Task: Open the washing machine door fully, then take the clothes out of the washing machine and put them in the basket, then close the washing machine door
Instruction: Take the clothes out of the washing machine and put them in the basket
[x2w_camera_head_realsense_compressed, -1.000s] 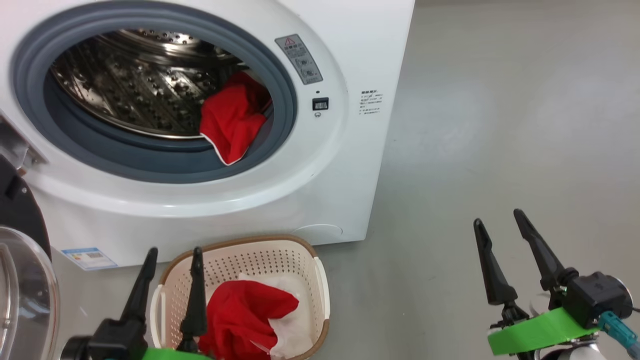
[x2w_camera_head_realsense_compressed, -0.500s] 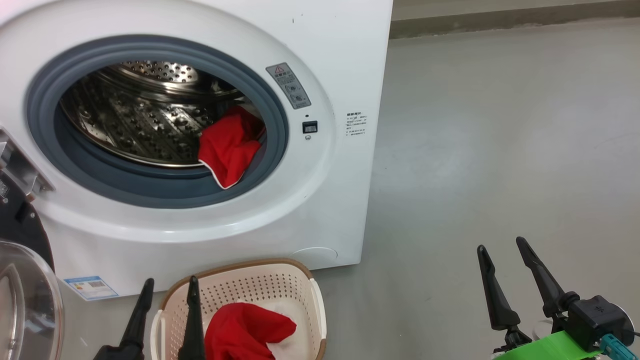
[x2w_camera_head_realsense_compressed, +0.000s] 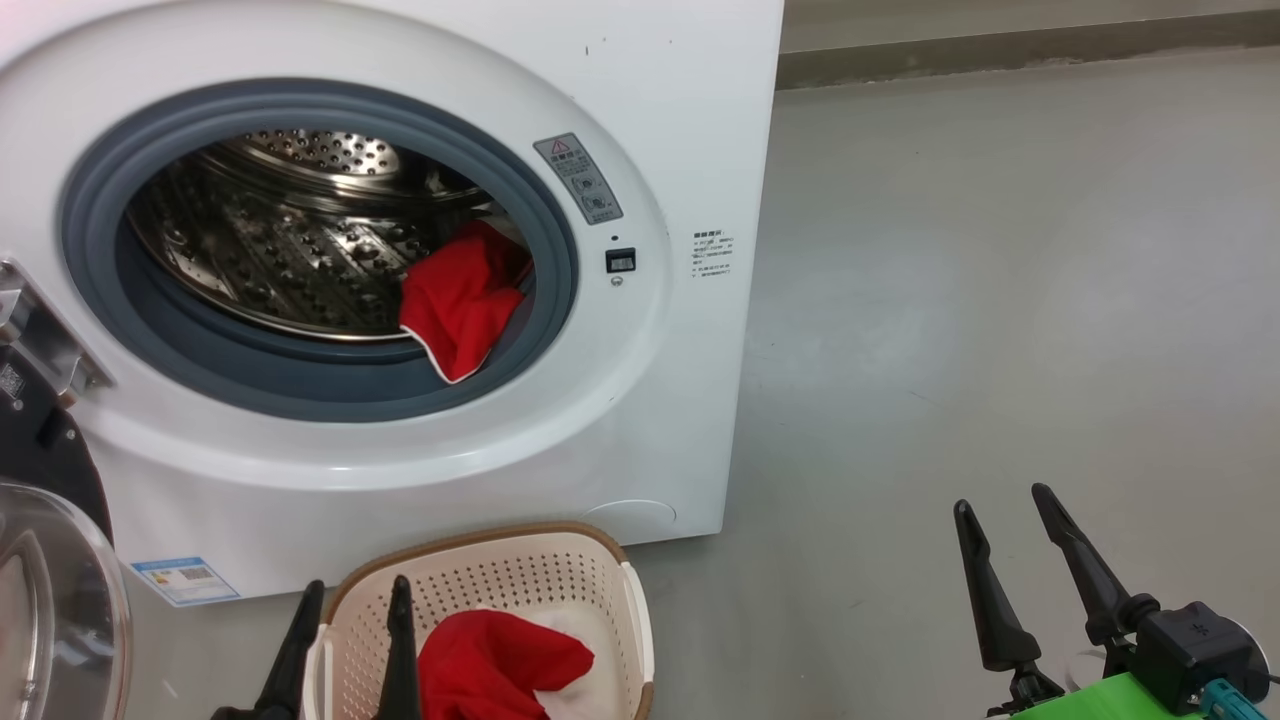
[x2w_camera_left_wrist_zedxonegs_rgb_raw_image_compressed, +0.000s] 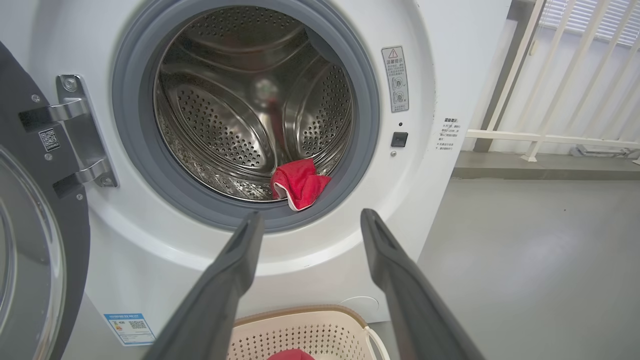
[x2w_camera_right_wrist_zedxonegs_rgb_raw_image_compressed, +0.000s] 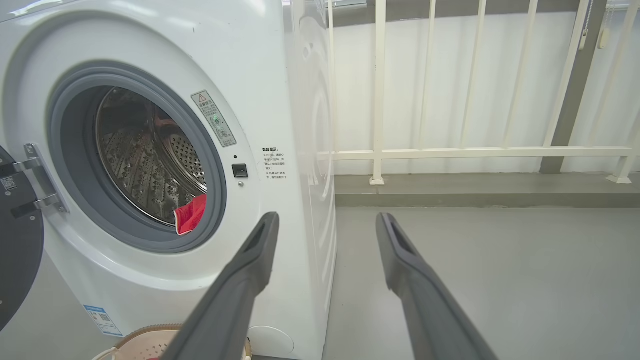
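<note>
Head view: washing machine (x2w_camera_head_realsense_compressed: 650, 100) upper left, door (x2w_camera_head_realsense_compressed: 50, 600) swung open at lower left; red clothes (x2w_camera_head_realsense_compressed: 460, 300) at right lip of drum (x2w_camera_head_realsense_compressed: 280, 250), more in basket (x2w_camera_head_realsense_compressed: 480, 545) bottom centre.
Left wrist view: left tool (x2w_camera_left_wrist_zedxonegs_rgb_raw_image_compressed: 311, 214) released, jaws spread, empty.
Right wrist view: right tool (x2w_camera_right_wrist_zedxonegs_rgb_raw_image_compressed: 327, 215) released, empty, above floor (x2w_camera_right_wrist_zedxonegs_rgb_raw_image_compressed: 500, 275).

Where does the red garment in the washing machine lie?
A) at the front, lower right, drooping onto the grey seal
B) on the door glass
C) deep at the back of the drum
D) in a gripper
A: the red garment sits at the front, its white-trimmed corner hanging over the grey seal.
</note>
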